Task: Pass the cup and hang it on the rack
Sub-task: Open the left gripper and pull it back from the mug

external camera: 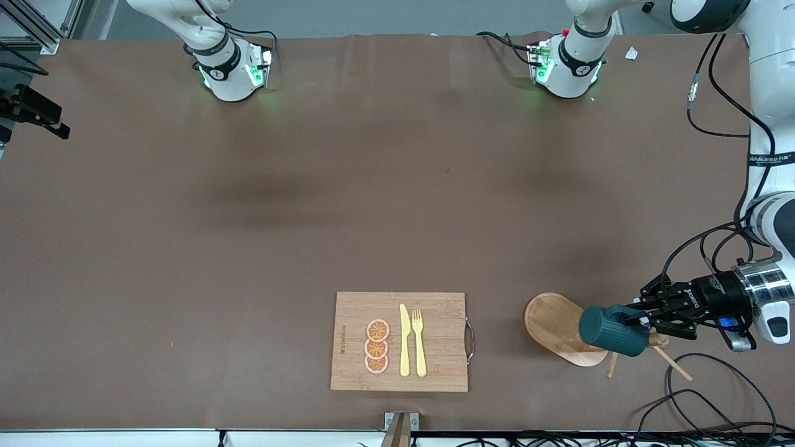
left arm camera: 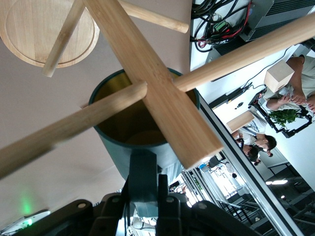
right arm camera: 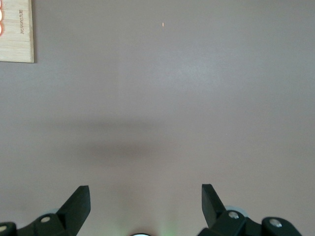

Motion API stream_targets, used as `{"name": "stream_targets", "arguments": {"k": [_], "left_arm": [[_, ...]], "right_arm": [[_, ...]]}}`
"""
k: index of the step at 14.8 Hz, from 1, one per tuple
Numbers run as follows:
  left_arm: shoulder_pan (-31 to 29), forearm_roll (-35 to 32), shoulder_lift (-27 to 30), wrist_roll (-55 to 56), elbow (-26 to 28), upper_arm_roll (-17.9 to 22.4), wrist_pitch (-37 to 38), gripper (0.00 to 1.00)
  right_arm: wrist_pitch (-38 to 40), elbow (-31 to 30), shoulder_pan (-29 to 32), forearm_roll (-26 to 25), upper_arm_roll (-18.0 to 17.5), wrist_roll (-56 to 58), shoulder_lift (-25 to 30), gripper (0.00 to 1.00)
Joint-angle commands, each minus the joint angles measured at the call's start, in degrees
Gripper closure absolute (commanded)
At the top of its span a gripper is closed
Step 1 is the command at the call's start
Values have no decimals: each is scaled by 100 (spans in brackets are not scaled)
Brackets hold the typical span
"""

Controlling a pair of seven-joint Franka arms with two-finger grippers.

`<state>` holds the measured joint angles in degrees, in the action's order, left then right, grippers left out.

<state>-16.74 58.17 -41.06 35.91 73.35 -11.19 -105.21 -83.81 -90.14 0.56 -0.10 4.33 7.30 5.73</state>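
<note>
My left gripper point(external camera: 646, 313) is shut on the loop handle of the dark teal cup point(external camera: 612, 330) and holds it on its side over the rack point(external camera: 553, 323), a light wooden mug tree with an oval base. In the left wrist view the cup point(left arm camera: 118, 147) shows its yellow-brown inside. Its mouth is up against the rack's post point(left arm camera: 152, 83), and a peg point(left arm camera: 74, 125) crosses its rim. My left gripper point(left arm camera: 143, 192) clamps the handle point(left arm camera: 142, 177). My right gripper point(right arm camera: 145, 194) is open and empty over bare brown table; it shows at the far left edge of the front view.
A bamboo cutting board point(external camera: 435, 323) with a yellow knife, a yellow fork and orange slices lies beside the rack, toward the right arm's end; its corner point(right arm camera: 15, 29) shows in the right wrist view. Black cables point(external camera: 702, 397) lie near the table's front edge by the rack.
</note>
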Motion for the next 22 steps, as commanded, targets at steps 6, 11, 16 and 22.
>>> {"name": "stream_targets", "arguments": {"k": [6, 11, 16, 22], "left_arm": [[-67, 133, -95, -119, -31, -24, 132, 52], [-58, 116, -34, -110, -49, -24, 132, 0], [56, -732, 395, -233, -49, -59, 247, 0], [232, -3448, 1256, -453, -14, -1024, 255, 0]], "right_arm": [[31, 93, 49, -69, -29, 17, -28, 0], [58, 93, 58, -61, -29, 43, -28, 0], [40, 49, -3, 10, -29, 43, -63, 0], [58, 41, -3, 27, -29, 17, -108, 0]]}}
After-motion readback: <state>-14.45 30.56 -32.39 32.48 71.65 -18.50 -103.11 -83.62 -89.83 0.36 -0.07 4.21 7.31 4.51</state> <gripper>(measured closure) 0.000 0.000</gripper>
